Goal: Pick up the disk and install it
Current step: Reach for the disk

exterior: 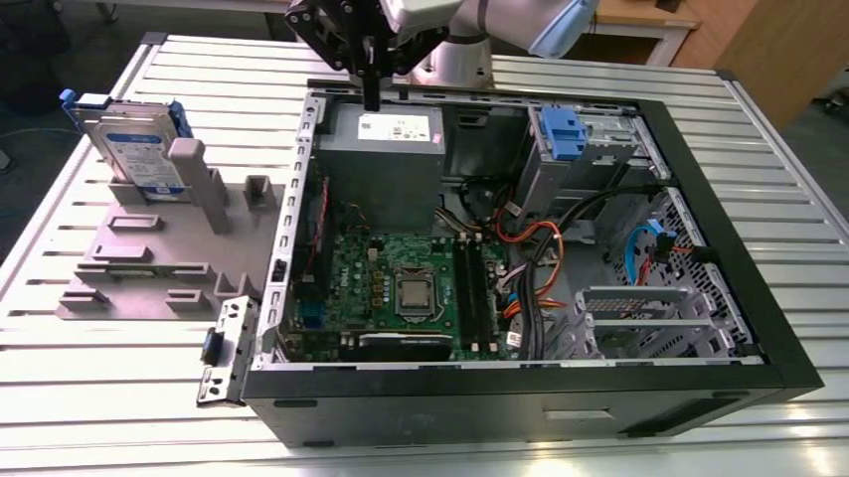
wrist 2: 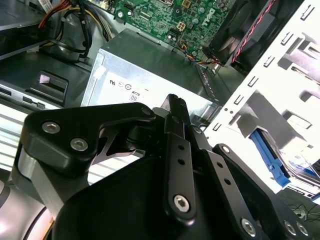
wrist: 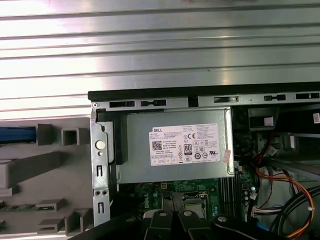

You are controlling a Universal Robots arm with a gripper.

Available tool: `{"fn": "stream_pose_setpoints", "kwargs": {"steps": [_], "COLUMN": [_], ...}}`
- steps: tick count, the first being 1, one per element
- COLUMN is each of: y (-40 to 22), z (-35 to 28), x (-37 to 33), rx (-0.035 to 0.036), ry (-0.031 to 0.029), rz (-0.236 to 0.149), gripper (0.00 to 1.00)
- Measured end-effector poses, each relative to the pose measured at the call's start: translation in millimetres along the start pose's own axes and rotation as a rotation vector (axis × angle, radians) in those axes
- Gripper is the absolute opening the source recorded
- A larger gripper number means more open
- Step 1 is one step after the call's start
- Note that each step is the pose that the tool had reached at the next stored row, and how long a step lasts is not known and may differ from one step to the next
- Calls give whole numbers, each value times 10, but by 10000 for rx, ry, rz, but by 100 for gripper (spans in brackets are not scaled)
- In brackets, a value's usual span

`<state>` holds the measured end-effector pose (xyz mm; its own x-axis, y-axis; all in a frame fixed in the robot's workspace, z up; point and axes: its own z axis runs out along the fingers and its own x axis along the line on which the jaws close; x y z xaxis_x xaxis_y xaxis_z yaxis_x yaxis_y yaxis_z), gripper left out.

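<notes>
PC case (exterior: 531, 388) sits mid-worktop (exterior: 80, 417), w/ grey fixture (exterior: 133, 258) beside it on the exterior view's left. Disk (exterior: 133, 144) stands upright at fixture's far end, untouched. Risk: a low sideways move cd clip case wall or tip disk. Fingers (wrist 2: 176, 130) pressed together, empty; gripper (exterior: 372, 97) hangs over power supply (exterior: 382, 149) at case's far edge.

silver blue-railed disk (exterior: 137, 151) stands upright in grey holder (exterior: 133, 253).

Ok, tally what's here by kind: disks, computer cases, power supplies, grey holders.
Disk: 1
Computer case: 1
Power supply: 1
Grey holder: 1
Total: 4
</notes>
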<state>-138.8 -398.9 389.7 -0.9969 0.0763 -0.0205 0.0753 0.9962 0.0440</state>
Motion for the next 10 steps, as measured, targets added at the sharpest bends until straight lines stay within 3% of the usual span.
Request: {"fn": "stream_pose_setpoints", "kwargs": {"steps": [10], "y": [-2], "z": [-1], "x": [34], "rx": [0], "ry": [0], "rz": [0], "gripper": [11]}}
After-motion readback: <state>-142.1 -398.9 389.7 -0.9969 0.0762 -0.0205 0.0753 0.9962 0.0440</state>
